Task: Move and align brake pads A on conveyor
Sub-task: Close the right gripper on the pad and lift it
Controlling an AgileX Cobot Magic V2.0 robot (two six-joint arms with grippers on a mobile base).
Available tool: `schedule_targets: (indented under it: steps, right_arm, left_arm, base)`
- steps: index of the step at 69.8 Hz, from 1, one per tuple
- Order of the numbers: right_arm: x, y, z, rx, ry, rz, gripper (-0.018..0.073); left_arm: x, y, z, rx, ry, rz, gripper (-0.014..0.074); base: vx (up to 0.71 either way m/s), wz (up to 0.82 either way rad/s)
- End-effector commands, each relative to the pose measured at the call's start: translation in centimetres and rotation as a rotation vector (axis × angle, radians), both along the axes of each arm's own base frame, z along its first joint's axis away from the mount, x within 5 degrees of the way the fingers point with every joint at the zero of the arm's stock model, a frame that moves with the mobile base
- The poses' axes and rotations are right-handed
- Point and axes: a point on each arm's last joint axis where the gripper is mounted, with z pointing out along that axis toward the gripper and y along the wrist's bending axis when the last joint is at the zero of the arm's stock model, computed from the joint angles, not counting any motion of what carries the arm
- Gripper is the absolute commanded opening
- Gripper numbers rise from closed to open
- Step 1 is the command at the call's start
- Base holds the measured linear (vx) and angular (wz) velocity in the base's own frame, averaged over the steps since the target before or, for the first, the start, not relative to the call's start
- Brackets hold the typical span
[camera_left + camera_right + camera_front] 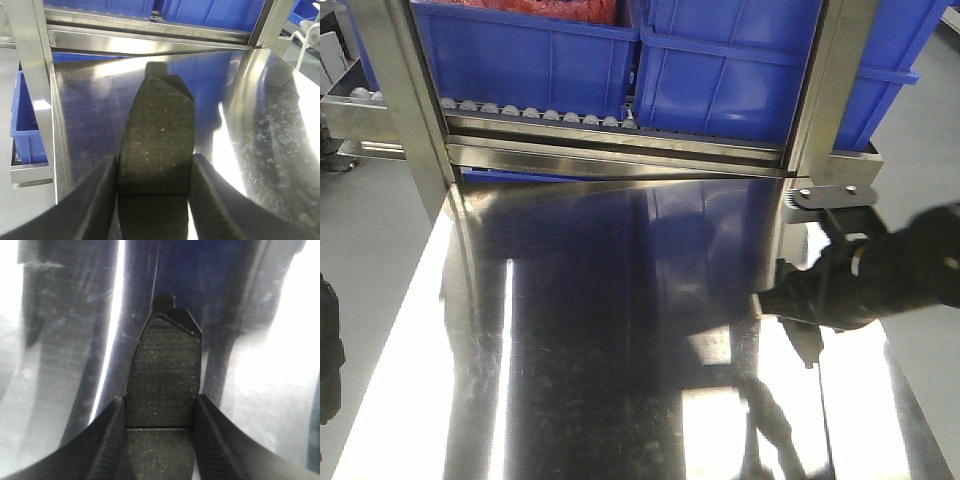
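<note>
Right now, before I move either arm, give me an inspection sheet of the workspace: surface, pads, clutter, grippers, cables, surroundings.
Surface: shiny steel table, nothing seen lying on it in the front view; conveyor belt not in any view.
Job's things: two brake pads seen, left pad and right pad, each held over the table; other pads not seen.
Clutter: nothing seen.
Grippers: left gripper shut on left pad; right gripper shut on right pad.
Cables: a white cable or hose seen beyond the table in the left wrist view.
Surroundings: roller rack with blue bins behind the table; grey floor beside it.
</note>
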Motion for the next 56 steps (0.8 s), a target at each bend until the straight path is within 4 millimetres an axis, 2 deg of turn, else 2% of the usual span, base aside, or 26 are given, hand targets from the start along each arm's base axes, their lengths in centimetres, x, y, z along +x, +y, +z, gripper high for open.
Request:
schedule_targets:
  steps: [1, 17, 34, 44, 56]
  right_arm:
    - [-2.0, -0.8, 3.0, 0.035, -0.196, 0.012, 0.0025]
    - [-7.9, -2.7, 4.5, 0.081, -0.397, 0.027, 0.0025]
    - [-13.6, -4.6, 4.4, 0.091, -0.590, 0.042, 0.0025]
    - [-16.0, -5.4, 3.9, 0.113, -0.671, 0.038, 0.0025]
    - [-17.3, -5.8, 3.8, 0.138, -0.756, 0.036, 0.0025]
  left_arm:
    - [0.2, -0.2, 1.7, -0.044, -0.114, -0.012, 0.0057]
    - [0.2, -0.2, 1.7, -0.044, -0.114, -0.012, 0.0057]
    - [0.2, -0.2, 1.7, -0.044, -0.114, -0.012, 0.0057]
    - [0.2, -0.2, 1.7, -0.044, -0.114, -0.012, 0.0057]
    - [0.2, -0.2, 1.7, -0.044, -0.114, -0.012, 0.0057]
  base:
    - [0.00, 0.00]
    - [0.00, 0.00]
    - [0.00, 0.00]
    - [0.00, 0.00]
    - [0.00, 0.00]
